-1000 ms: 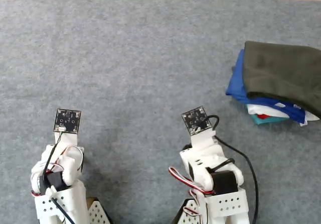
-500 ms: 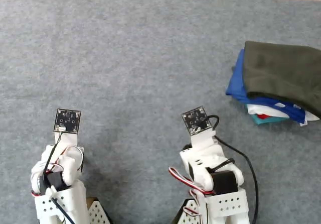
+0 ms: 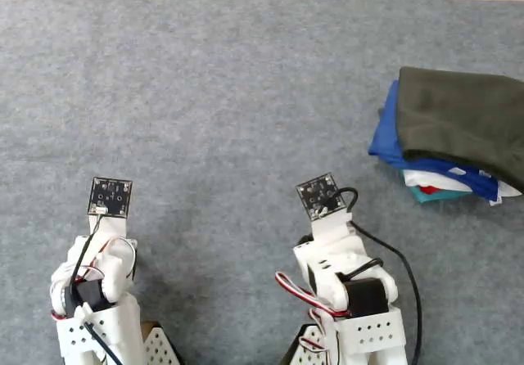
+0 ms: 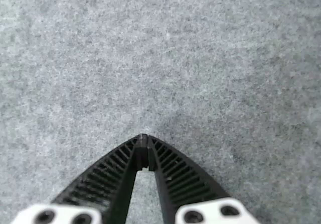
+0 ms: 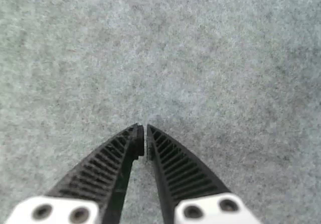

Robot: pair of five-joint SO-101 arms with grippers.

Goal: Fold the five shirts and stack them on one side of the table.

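Grey felt table (image 3: 229,95) bears stacked shirts (image 3: 454,136).

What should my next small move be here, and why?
Probably none; I'd leave both arms parked. The shirt stack already sits folded at the table's right side, olive shirt on top, and the left pincer and right pincer are shut, empty, over bare tabletop. Whether it holds all five, I cannot tell.

No writing, number or sign can be read here. The stack of shirts (image 3: 455,128), well off to the side of the right pincer (image 5: 145,129), shows a red patch (image 3: 429,189) too small to make out.
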